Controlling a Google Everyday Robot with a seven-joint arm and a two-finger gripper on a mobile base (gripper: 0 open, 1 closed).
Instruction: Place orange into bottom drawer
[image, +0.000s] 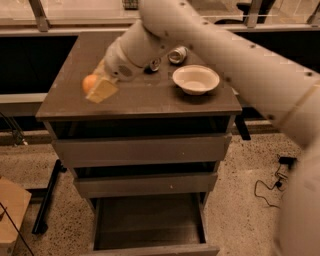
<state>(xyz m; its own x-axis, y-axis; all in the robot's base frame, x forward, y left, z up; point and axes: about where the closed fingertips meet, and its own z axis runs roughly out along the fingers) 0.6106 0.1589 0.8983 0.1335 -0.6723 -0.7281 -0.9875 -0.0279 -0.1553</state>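
The orange (88, 82) sits between the beige fingers (102, 90) of my gripper (96, 87), over the left part of the cabinet top (145, 100). The gripper is shut on the orange. My white arm reaches in from the upper right and crosses the top of the view. The bottom drawer (149, 222) is pulled open at the foot of the cabinet and shows a dark interior with nothing in it. The two shallower drawers above it (142, 150) are closed or nearly so.
A beige bowl (196, 79) stands on the right of the cabinet top. Two cans (176, 55) lie behind it near my arm. A cardboard box (10, 210) is on the floor at the left, and a black cable (272, 187) at the right.
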